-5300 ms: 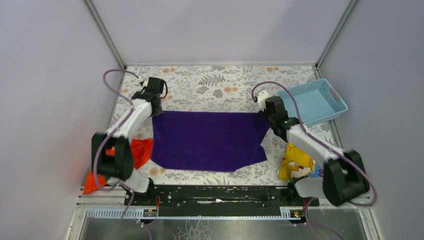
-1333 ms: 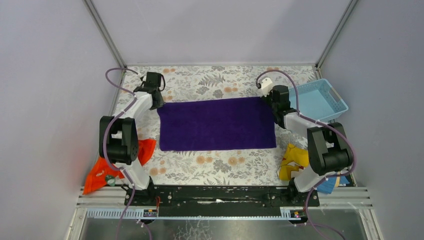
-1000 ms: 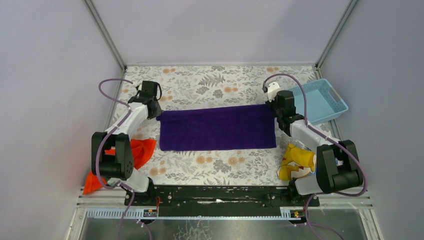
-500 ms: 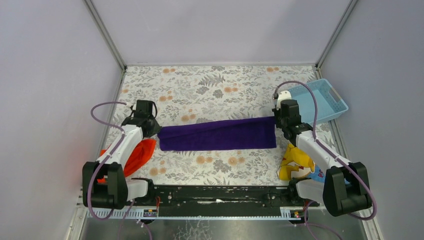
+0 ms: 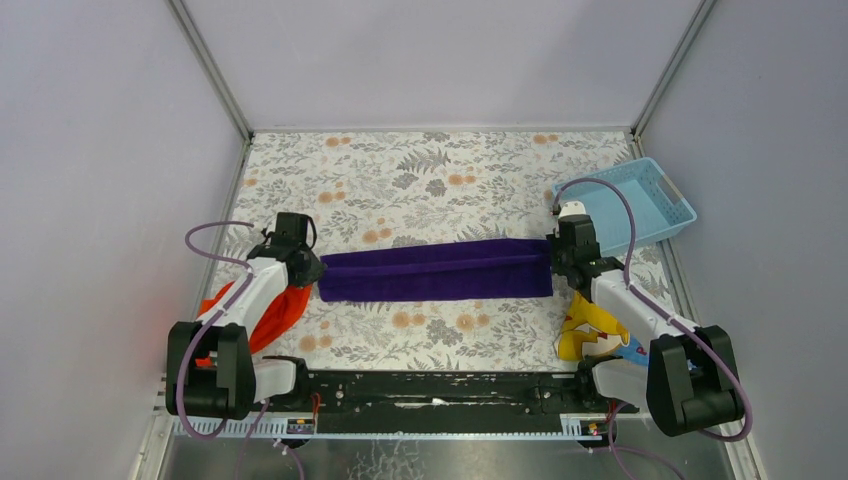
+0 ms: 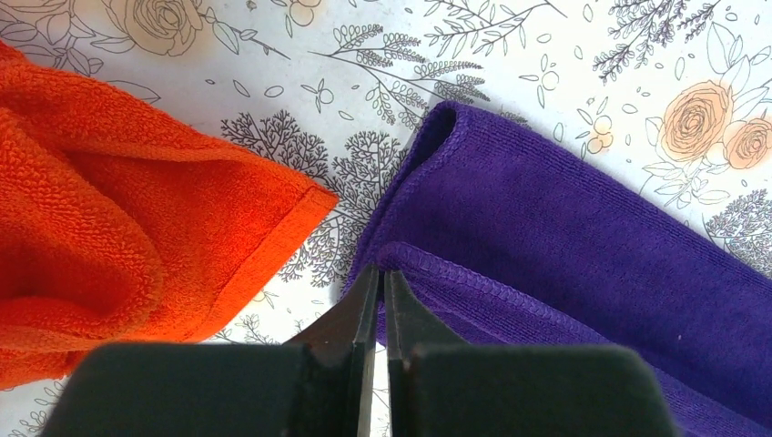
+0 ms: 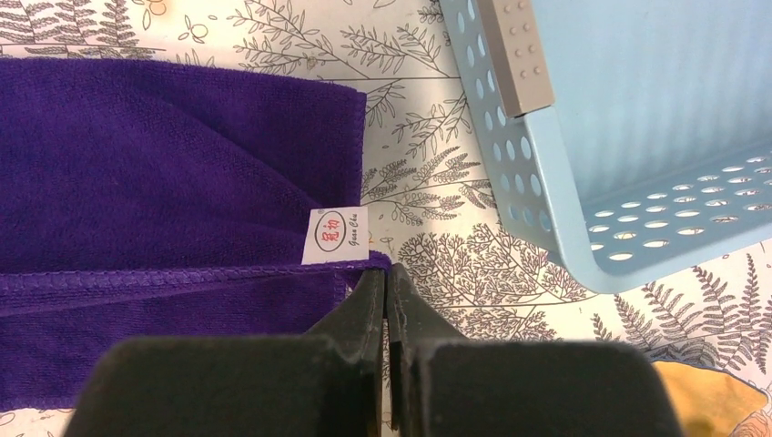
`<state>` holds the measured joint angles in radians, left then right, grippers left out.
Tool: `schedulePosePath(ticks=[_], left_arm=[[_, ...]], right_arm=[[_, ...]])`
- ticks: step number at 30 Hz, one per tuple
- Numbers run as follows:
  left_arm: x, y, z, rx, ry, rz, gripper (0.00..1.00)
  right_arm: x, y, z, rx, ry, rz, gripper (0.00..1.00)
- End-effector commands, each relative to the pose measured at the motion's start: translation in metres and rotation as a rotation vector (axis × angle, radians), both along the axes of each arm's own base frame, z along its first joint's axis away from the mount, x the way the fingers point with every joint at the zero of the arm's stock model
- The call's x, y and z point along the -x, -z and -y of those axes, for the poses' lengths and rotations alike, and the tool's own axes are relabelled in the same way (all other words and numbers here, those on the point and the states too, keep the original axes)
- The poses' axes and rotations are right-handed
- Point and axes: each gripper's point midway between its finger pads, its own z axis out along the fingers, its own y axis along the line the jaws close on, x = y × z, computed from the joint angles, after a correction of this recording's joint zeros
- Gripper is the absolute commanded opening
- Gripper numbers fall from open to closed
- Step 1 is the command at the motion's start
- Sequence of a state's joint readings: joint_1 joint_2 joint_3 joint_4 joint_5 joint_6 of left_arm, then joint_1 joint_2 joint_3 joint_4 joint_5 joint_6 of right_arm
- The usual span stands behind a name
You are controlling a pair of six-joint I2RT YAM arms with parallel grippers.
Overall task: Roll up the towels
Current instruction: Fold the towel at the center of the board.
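Note:
The purple towel (image 5: 435, 269) lies across the table's middle as a long folded band. My left gripper (image 5: 313, 268) is shut on its left corner hem (image 6: 414, 259), and my right gripper (image 5: 553, 262) is shut on its right corner (image 7: 378, 261) beside a white label (image 7: 333, 236). Both hold the upper layer folded over toward the near side. The orange-red towel (image 5: 268, 310) lies crumpled at the left edge under my left arm, and it also shows in the left wrist view (image 6: 109, 228).
A light blue basket (image 5: 635, 205) stands at the far right, close to my right gripper, and it shows in the right wrist view (image 7: 637, 127). A yellow-and-blue printed cloth (image 5: 595, 325) lies at the near right. Enclosure walls border the floral table.
Both grippers have pulled the purple towel's far edge toward the near side, folding it from a wide rectangle into a narrow band. Both arms have drawn back toward their bases.

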<state>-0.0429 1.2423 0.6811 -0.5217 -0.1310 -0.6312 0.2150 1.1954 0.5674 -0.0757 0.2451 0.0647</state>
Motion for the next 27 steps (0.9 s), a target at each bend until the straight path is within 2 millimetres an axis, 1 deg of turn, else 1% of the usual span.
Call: schedulePosePath(ticks=[1,4,7,11,15,18,20,22,24,27], left_arm=[[-0.014,-0.01,-0.018,-0.063,-0.053,0.057,0.0],[-0.016,-0.015,-0.021,-0.081,-0.057,0.07,0.0],[-0.015,-0.015,-0.022,-0.082,-0.06,0.068,0.0],[-0.012,-0.01,-0.024,-0.087,-0.073,0.059,0.0],[-0.013,-0.007,-0.024,-0.088,-0.086,0.053,0.0],[-0.015,-0.005,-0.024,-0.087,-0.088,0.051,0.0],[-0.023,-0.009,-0.024,-0.086,-0.085,0.071,0.0],[-0.037,-0.018,-0.024,-0.095,-0.063,0.096,0.0],[-0.049,-0.028,-0.025,-0.109,-0.044,0.111,0.0],[-0.06,-0.04,-0.027,-0.132,-0.029,0.134,0.0]], right_arm=[[-0.009,-0.028,0.013,0.05,0.05,0.041,0.0],[-0.005,-0.033,0.014,0.077,0.011,0.017,0.0],[0.0,-0.034,0.014,0.099,-0.031,-0.002,0.0],[0.008,-0.025,0.012,0.118,-0.1,-0.047,0.0],[0.012,-0.01,0.002,0.101,-0.179,-0.092,0.0],[0.013,-0.001,0.0,0.101,-0.204,-0.132,0.0],[0.013,0.004,-0.002,0.099,-0.215,-0.151,0.0],[0.01,0.005,-0.001,0.113,-0.22,-0.156,0.0],[0.006,0.002,0.0,0.122,-0.22,-0.149,0.0],[0.005,-0.001,0.0,0.123,-0.223,-0.13,0.0]])
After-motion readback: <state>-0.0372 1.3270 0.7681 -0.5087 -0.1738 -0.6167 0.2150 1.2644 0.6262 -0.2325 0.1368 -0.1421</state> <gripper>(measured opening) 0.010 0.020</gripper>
